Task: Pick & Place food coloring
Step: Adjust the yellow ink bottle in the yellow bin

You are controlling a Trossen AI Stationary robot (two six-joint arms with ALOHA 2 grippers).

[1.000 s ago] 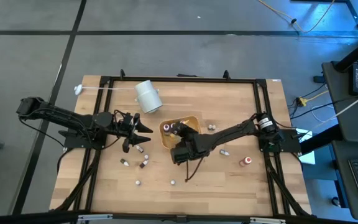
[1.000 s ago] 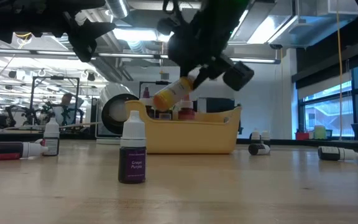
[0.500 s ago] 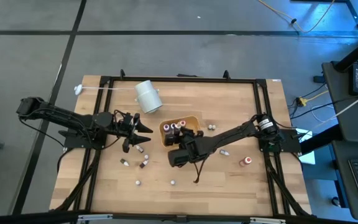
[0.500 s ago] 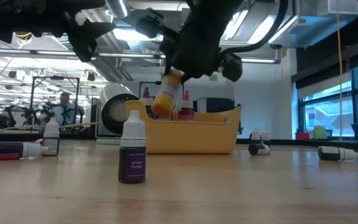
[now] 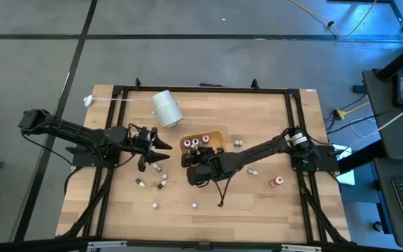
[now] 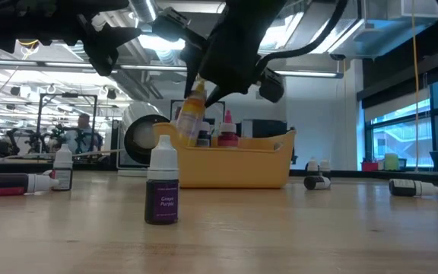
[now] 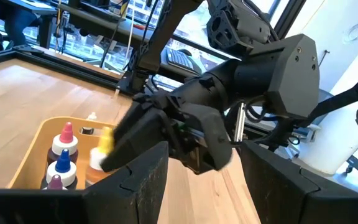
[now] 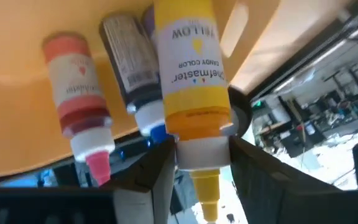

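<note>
The right claw (image 6: 204, 84) has swung the yellow bottle (image 6: 191, 118) upright over the orange tray's (image 6: 268, 164) left end, beside the bottles (image 5: 199, 142) already standing inside. Its fingers are easing apart though still touching the cap, so release looks close. The left claw (image 5: 161, 148) waits with its fingers apart.

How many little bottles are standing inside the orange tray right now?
3 in the orange tray: the pink-capped bottle, blue-capped bottle and purple-capped bottle, clustered together. A fourth, the yellow bottle, hangs tilted over it in the jaws of the right gripper. The arm may hide more.
</note>
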